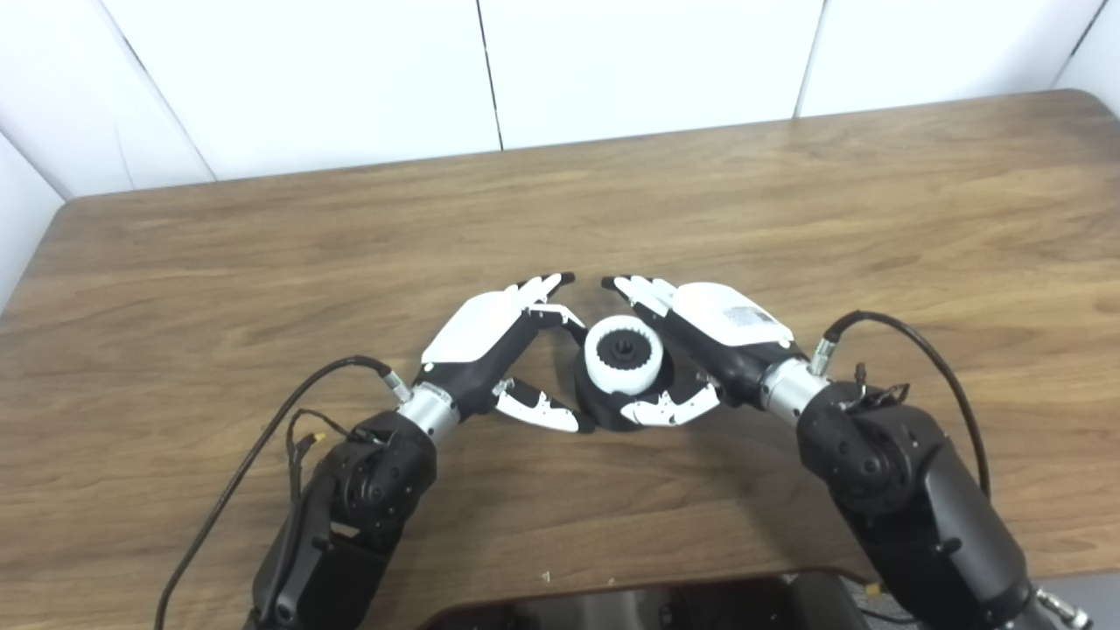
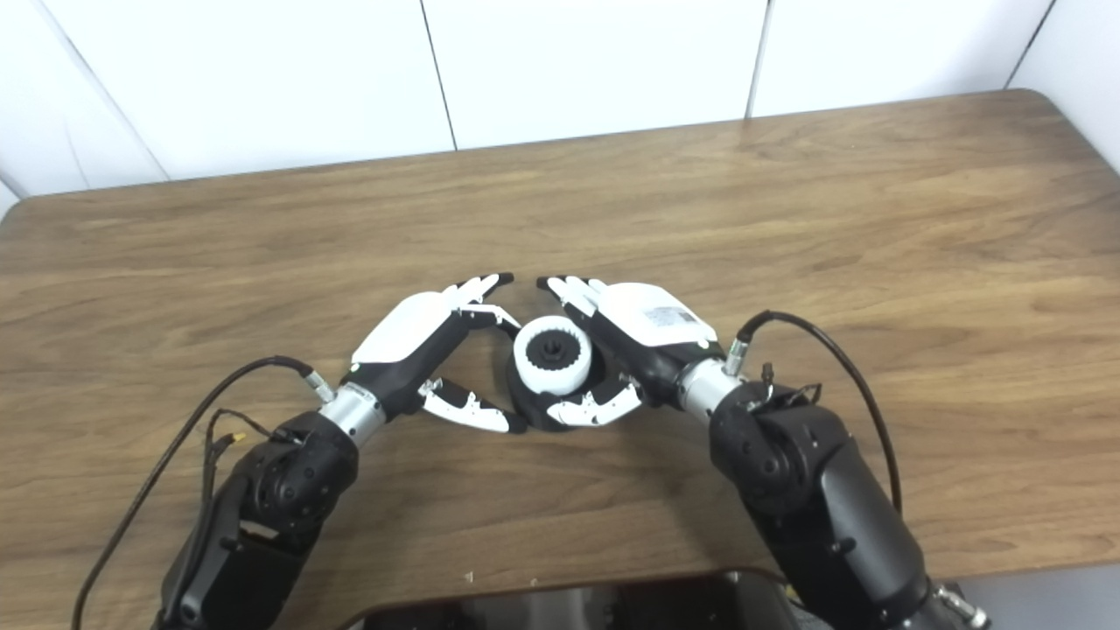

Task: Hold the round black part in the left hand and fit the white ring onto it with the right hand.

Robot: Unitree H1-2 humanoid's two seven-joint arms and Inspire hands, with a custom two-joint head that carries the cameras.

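The round black part (image 1: 604, 404) rests on the wooden table (image 1: 787, 210), with the toothed white ring (image 1: 623, 354) seated on top of it. My left hand (image 1: 494, 346) lies just left of it, index finger bent against the base at the back left, the other fingers reaching out beyond it; its thumb tip touches the black base at the front left. On the other side my right hand (image 1: 700, 337) cups the part closely, fingers straight, thumb lying across the front of the base. My left hand holds the part between index finger and thumb.
A dark device (image 1: 647, 604) pokes in at the bottom edge, in front of the table's near edge. Black cables (image 1: 927, 350) loop off both wrists. White wall panels (image 1: 612, 61) stand behind the table's far edge.
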